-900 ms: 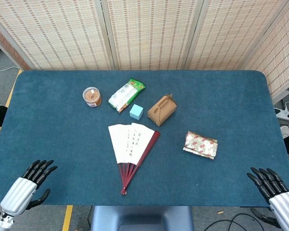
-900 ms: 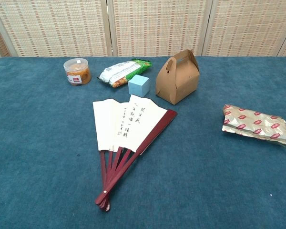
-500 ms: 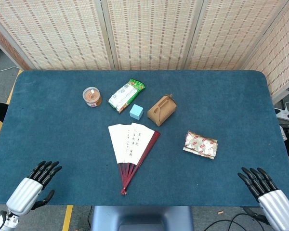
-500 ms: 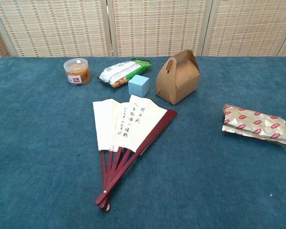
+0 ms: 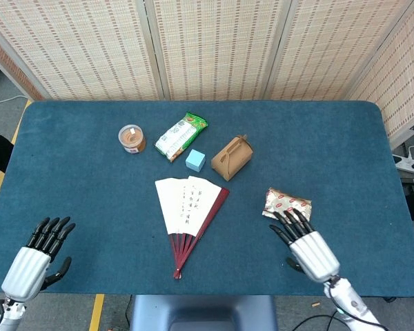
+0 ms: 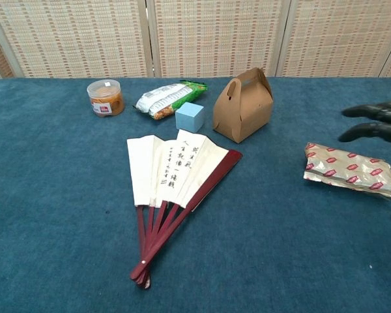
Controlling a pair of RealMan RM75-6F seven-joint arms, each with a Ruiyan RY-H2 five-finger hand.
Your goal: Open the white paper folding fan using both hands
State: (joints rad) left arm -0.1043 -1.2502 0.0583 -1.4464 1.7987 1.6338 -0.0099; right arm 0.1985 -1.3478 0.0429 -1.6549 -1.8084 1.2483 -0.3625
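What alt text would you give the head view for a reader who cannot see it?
A partly opened white paper fan with dark red ribs lies mid-table on blue cloth, untouched. The right hand, fingers spread, is beside a gold foil packet; the left hand is open at the near left edge.

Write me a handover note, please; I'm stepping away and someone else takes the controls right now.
Left hand: open, empty, at the near left table edge, well away from the fan.
Right hand: open, empty, fingers spread, fingertips over the near edge of the foil packet, right of the fan.
White paper fan: flat mid-table, only partly spread, red ribs joined at the near end, neither hand touching it.
Done: nothing visible beyond that partial spread.
Left: bring both hands to the fan, grip the outer ribs, spread it fully.
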